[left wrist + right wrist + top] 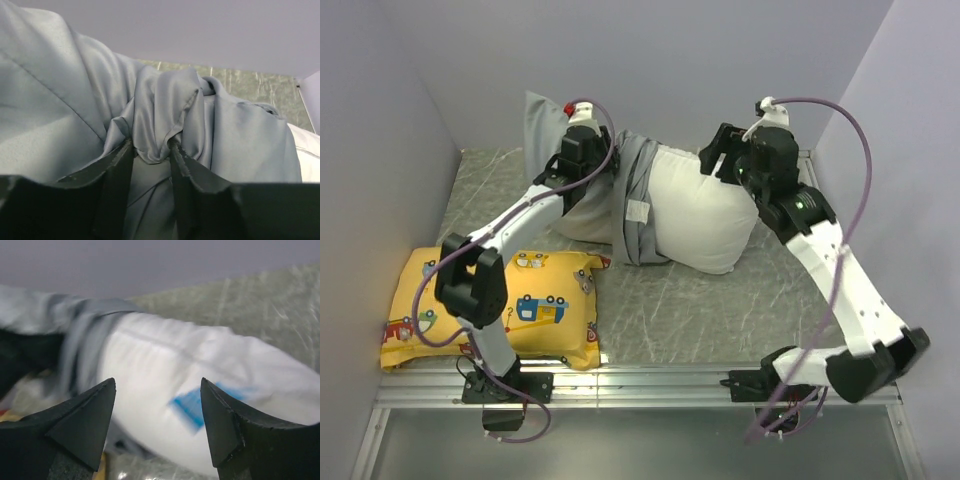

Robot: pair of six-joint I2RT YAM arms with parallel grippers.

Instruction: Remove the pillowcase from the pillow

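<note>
The grey pillowcase (pixel 638 190) is bunched round the left half of the white pillow (pixel 705 212) at the back of the table. My left gripper (pixel 588 152) is partly open, with a fold of the pillowcase (pixel 155 125) between its black fingers (pixel 116 170). My right gripper (pixel 720 155) is open and empty, close to the pillow's bare right end. In the right wrist view the pillow (pixel 165 375) and its blue tag (pixel 187 405) show between the spread fingers (pixel 95 410), blurred.
A yellow cushion with cartoon vehicles (pixel 490 305) lies at the front left. Grey walls close in the back and both sides. A metal rail (pixel 650 385) runs along the near edge by the arm bases.
</note>
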